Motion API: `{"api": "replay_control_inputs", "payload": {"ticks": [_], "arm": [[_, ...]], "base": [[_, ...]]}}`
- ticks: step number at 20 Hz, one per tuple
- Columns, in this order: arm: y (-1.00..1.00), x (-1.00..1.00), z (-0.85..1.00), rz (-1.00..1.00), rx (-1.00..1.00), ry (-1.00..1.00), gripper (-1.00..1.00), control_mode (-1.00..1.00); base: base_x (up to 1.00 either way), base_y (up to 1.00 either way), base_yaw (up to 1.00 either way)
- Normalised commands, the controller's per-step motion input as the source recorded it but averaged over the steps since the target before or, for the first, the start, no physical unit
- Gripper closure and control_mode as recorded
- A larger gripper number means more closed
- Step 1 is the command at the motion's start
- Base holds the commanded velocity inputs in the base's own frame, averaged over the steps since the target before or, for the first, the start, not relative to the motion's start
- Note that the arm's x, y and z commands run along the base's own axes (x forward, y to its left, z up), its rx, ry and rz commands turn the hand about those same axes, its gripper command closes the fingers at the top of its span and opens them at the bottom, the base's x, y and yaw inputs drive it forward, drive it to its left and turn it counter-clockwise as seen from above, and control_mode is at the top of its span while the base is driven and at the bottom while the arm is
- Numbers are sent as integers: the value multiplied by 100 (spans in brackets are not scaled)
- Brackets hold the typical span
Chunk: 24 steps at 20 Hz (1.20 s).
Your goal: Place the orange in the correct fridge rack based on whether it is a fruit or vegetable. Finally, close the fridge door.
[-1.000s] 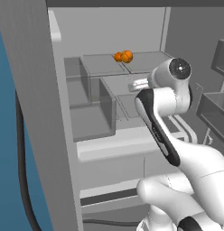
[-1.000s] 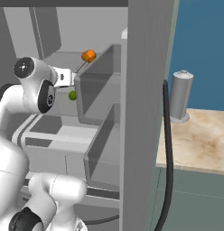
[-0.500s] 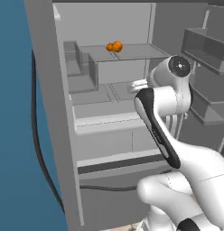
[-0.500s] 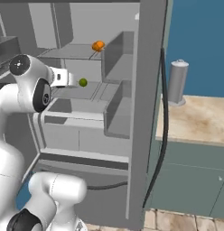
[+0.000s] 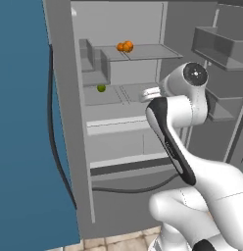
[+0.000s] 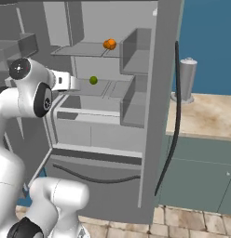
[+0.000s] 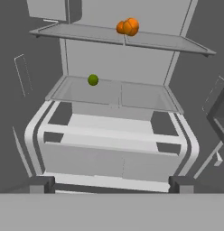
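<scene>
The orange rests on the fridge's upper glass shelf, touching a second small orange ball; I cannot tell the two apart. My gripper hangs in front of the open fridge, level with the middle shelf and well short of the orange. Its jaws are open and hold nothing. The fridge door stands swung open beside the arm, its grey bins facing inward.
A small green ball lies on the middle shelf. Drawers sit below it. A grey open fridge door with a dark curved handle borders the opening. A grey cylinder stands on the counter.
The whole picture has shifted: the base has backed away from the fridge, so more of its inside shows. The orange has stayed on the upper shelf and the gripper has stayed open.
</scene>
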Motion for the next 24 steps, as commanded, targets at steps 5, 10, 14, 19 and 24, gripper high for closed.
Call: {"api": "replay_control_inputs", "payload": {"ticks": [5,10,14,19,24], "arm": [[0,0,0,0,0,0,-100,100],[0,0,0,0,0,0,-100,100],[0,0,0,0,0,0,-100,100],[0,0,0,0,0,0,-100,100],[0,-63,3,0,-1,-18,-100,-100]], "base": [[-9,13,5],[-5,3,2],[0,0,0],[0,0,0],[0,0,0]]}}
